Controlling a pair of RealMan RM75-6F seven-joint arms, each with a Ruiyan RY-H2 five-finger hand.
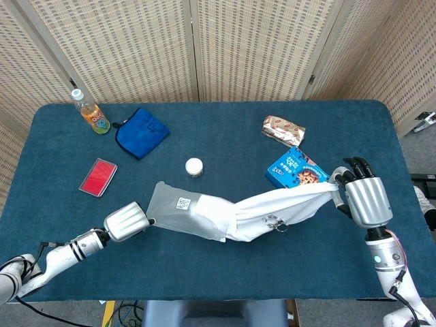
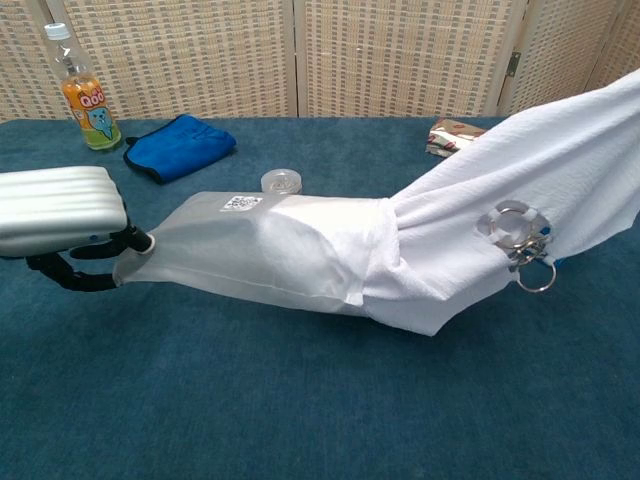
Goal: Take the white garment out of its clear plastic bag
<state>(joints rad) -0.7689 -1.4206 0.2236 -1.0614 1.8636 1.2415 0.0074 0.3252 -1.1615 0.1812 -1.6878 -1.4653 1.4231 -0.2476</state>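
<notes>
The clear plastic bag [image 1: 178, 206] [image 2: 225, 250] lies stretched across the front of the blue table, a small printed label on top. My left hand [image 1: 125, 223] [image 2: 58, 217] pinches its closed left end. The white garment [image 1: 286, 203] [image 2: 520, 180] is drawn partly out of the bag's right mouth, lifted and taut toward my right hand [image 1: 361, 197], which grips its far end. A metal ring clip [image 1: 274, 221] [image 2: 515, 235] hangs from the garment. The right hand is out of the chest view.
A blue cookie box [image 1: 294, 171] lies under the stretched garment. A snack pack [image 1: 283, 129], a small round jar [image 1: 194, 166], a blue cloth [image 1: 141, 131], a red card case [image 1: 98, 177] and a drink bottle [image 1: 90, 112] sit farther back.
</notes>
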